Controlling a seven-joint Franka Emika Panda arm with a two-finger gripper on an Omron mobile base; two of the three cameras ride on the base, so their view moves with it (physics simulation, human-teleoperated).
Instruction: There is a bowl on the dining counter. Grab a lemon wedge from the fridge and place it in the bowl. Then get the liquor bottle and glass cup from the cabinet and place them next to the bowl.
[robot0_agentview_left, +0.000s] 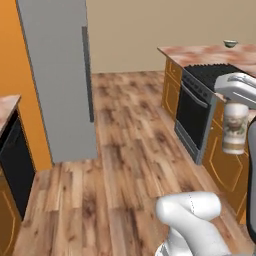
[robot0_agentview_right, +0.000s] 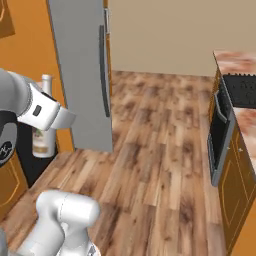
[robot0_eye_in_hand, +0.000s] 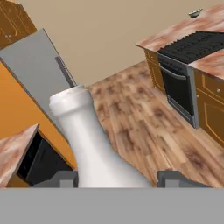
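In the left base view the fridge (robot0_agentview_left: 60, 75) stood at ten o'clock, grey, doors shut, its dark handle running down the right side. Wooden floor (robot0_agentview_left: 135, 150) filled the middle. At two o'clock a black oven (robot0_agentview_left: 197, 112) sat in an orange run of cupboards beneath a marbled surface (robot0_agentview_left: 200, 52), and on that top, near one o'clock, rested the bowl (robot0_agentview_left: 230, 44) — small and far off. At three o'clock the liquor bottle (robot0_agentview_left: 235, 127) hung upright in the air, pale label facing the camera, its neck lost under the white wrist.

In the right base view the same bottle (robot0_agentview_right: 44, 130) showed at nine o'clock, half hidden behind the forearm, with the fridge (robot0_agentview_right: 85, 75) just past it at eleven o'clock.

In the hand view the bottle (robot0_eye_in_hand: 89, 144) rose from six o'clock toward eleven, white cap uppermost, between the two dark fingertips of the hand (robot0_eye_in_hand: 117, 178) — the hand was clenched on its body. The bowl (robot0_eye_in_hand: 195, 13) lay at one o'clock.
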